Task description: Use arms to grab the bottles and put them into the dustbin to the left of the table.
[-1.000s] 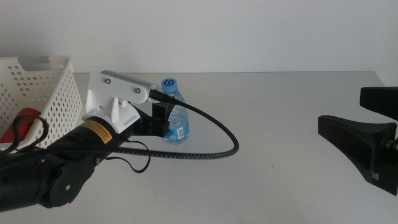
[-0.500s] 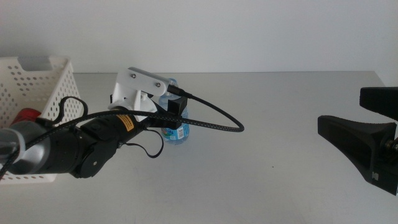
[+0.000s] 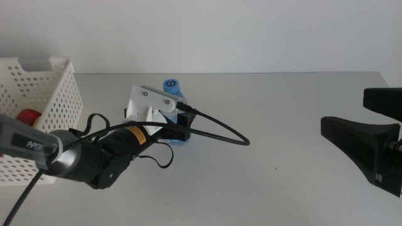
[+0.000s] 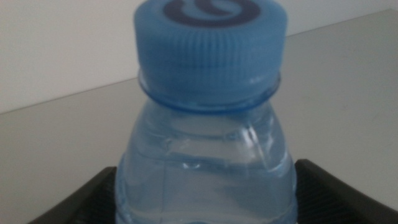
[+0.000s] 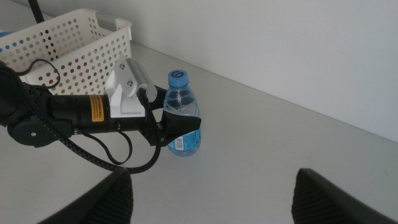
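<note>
One red can (image 3: 26, 117) already lies in the dustbin (image 3: 56, 94), while the left hand (image 5: 163, 126), jaws wide, straddles the upright water bottle (image 3: 178, 119), not yet gripped.

Bench (image 3: 282, 125): a plain off-white flat top that ran back to a pale wall.
Water bottle (image 3: 178, 119): a small clear one with a blue cap, stood upright on the bench, left of the middle.
Basket (image 3: 44, 94): white, with perforated sides and a slot handle, at the bench's left edge; its footing was hidden.
Cable (image 3: 220, 133): a dark one, looped over the bench just beside the bottle.
</note>
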{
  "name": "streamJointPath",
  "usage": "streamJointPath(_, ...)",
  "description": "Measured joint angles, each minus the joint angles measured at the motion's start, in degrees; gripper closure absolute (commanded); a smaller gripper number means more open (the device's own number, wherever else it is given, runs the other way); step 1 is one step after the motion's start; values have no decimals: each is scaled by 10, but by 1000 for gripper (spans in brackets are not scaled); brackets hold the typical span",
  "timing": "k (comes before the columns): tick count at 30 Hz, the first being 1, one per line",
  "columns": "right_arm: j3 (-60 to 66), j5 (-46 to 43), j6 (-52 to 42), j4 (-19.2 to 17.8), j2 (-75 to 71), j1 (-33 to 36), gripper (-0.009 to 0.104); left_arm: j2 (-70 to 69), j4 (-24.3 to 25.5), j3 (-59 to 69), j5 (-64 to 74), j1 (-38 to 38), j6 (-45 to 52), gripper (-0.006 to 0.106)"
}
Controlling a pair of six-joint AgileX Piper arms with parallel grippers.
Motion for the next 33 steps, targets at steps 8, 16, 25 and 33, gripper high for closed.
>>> streamJointPath(8, 0, 0, 0, 0, 0, 0, 30, 8, -31, -2, -18, 0, -1, 27)
streamJointPath(16, 0, 0, 0, 0, 0, 0, 30, 8, -35, -2, -18, 0, -24, 73)
streamJointPath(25, 0, 0, -2, 0, 0, 0, 30, -102, -8, 1, 149, 0, -47, 89)
streamJointPath(33, 0, 0, -2, 0, 0, 0, 30, -229, 2, -42, 327, 12, -47, 89)
